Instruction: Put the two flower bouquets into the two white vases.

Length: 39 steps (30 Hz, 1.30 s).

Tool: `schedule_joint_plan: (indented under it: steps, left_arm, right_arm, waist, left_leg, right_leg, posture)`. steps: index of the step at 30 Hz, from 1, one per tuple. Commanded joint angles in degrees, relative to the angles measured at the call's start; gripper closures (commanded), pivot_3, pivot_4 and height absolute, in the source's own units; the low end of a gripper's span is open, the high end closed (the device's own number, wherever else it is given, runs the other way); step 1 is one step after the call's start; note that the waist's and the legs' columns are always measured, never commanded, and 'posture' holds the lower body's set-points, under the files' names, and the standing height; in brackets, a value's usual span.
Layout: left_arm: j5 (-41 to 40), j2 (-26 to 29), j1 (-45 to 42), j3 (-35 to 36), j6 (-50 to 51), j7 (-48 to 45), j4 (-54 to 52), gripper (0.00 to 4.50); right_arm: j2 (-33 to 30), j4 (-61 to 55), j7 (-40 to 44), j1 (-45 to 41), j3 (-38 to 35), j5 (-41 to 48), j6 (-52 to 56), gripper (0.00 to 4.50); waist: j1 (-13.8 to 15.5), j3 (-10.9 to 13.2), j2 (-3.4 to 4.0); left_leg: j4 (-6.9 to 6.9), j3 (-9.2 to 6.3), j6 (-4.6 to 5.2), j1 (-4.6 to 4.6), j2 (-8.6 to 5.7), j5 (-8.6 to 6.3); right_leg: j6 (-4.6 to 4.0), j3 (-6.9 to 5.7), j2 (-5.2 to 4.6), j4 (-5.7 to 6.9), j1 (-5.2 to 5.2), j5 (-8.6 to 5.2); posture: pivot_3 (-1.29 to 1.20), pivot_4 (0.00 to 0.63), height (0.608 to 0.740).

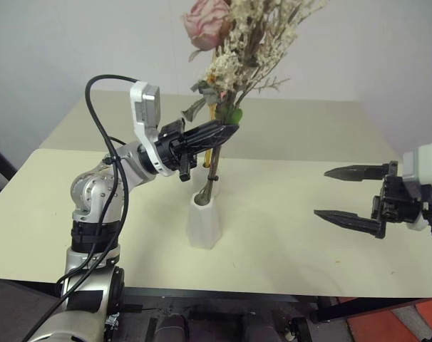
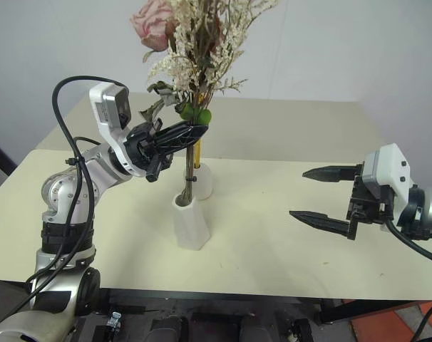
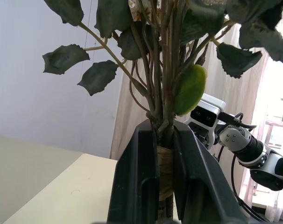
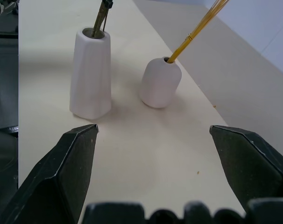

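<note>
Counter (image 1: 287, 178), pale cream and matte, carries both white vases close together near its middle. Fuller bunch of pink roses, cream sprigs and grey-green leaves (image 1: 230, 43) stands upright, its stems reaching down into the taller faceted white vase (image 1: 204, 221), apparently so the left tool (image 1: 227, 130), clamped tight around the wrapped stems, can seat them before letting go. Just behind, the small round matte white vase (image 4: 160, 81) already holds the thin golden wheat-like bundle (image 4: 197, 30). Well apart to one side, the right tool (image 1: 344, 194) hangs with its jaws spread wide, gripping nothing.
</note>
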Motion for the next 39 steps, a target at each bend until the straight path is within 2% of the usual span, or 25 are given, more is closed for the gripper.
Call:
schedule_joint_plan:
  steps: [1,16,39]
  left_arm:
    - [-0.68,0.39,-1.51,0.67,-0.53,-0.79,-0.42,4.38]
    - [-1.08,1.22,-3.12,0.99,-0.35,-1.24,-0.12,4.38]
    - [-1.09,1.63,-1.76,0.56,0.19,-1.07,-0.79,4.38]
  right_arm:
    - [0.18,-0.72,-0.16,-1.14,-0.61,1.36,-0.56,0.0]
    - [2.22,-0.29,-0.81,-2.45,1.27,0.3,-2.02,0.0]
    - [2.08,1.3,-0.13,-4.49,2.77,-0.43,-2.55,0.0]
  waist:
    - [0.02,0.0,0.0]
    - [0.04,0.0,0.0]
    - [-0.04,0.0,0.0]
  left_leg:
    - [0.0,0.0,0.0,0.0,0.0,0.0]
    - [0.0,0.0,0.0,-0.04,0.0,0.0]
    - [0.0,0.0,0.0,-0.03,0.0,0.0]
  right_leg:
    - [0.0,0.0,0.0,0.0,0.0,0.0]
    - [0.0,-0.01,0.0,0.0,-0.03,0.0]
    - [0.0,-0.01,0.0,-0.01,-0.03,0.0]
  posture:
    - [0.0,0.15,0.74]
    - [0.0,0.15,0.74]
    - [0.0,0.15,0.74]
